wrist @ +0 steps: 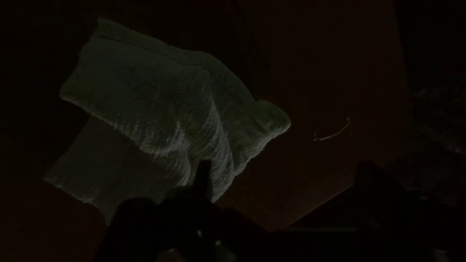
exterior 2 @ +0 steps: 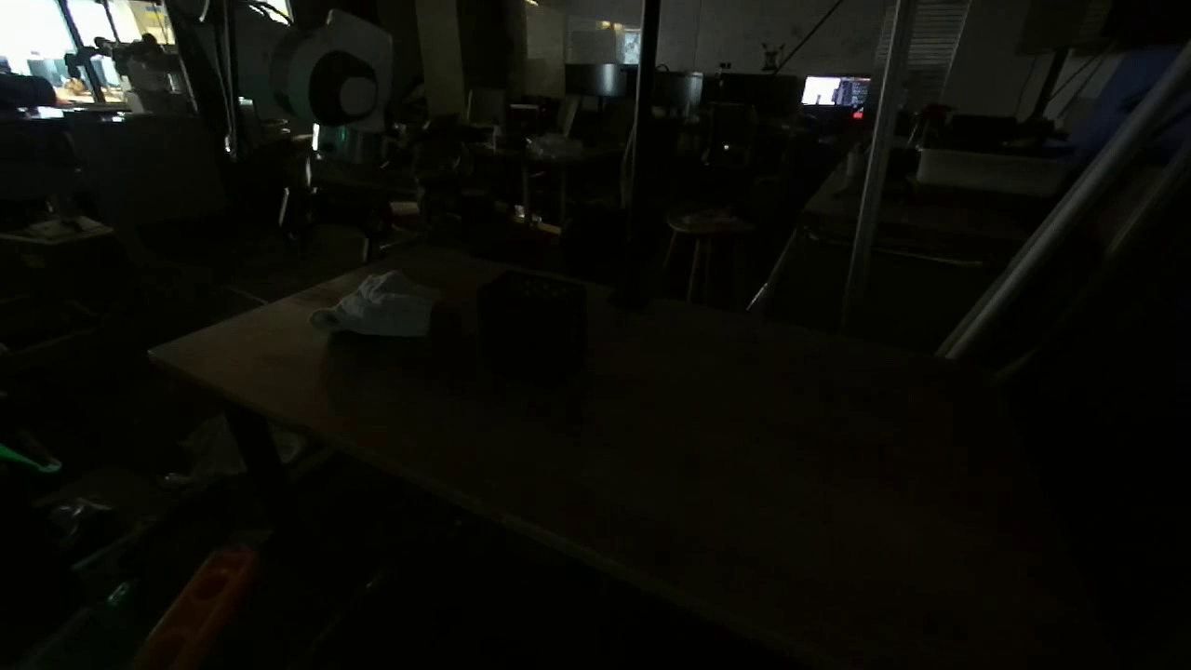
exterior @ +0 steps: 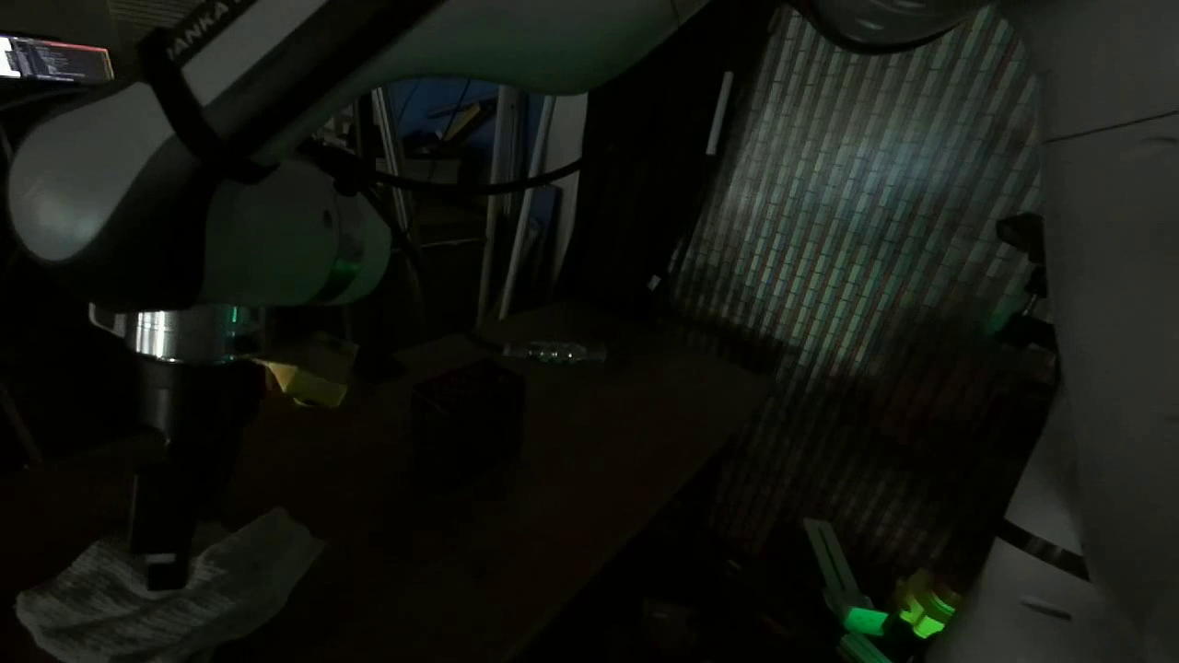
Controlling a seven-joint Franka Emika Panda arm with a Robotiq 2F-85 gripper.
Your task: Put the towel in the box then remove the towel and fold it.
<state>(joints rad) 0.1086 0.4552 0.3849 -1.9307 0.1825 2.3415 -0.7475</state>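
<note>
The pale, wrinkled towel (wrist: 153, 83) lies loosely bunched on the dark table, and it shows in both exterior views (exterior: 239, 580) (exterior 2: 386, 305). My gripper (wrist: 285, 163) stands wide open, its left fingertip overlapping the towel's lower edge in the wrist view and its right one over bare tabletop. Nothing is between the fingers. From outside, one of the fingers (exterior: 164, 543) reaches down in front of the towel; whether it touches the cloth I cannot tell. The nearly black box (exterior: 468, 419) (exterior 2: 532, 326) stands upright beside the towel, its inside too dark to see.
A clear bottle-like object (exterior: 554, 352) lies behind the box in an exterior view. Something yellow (exterior: 313, 382) shows beyond the gripper. The table's edge (exterior 2: 447, 498) runs along the near side, and a thin string-like piece (wrist: 333, 134) lies on the tabletop.
</note>
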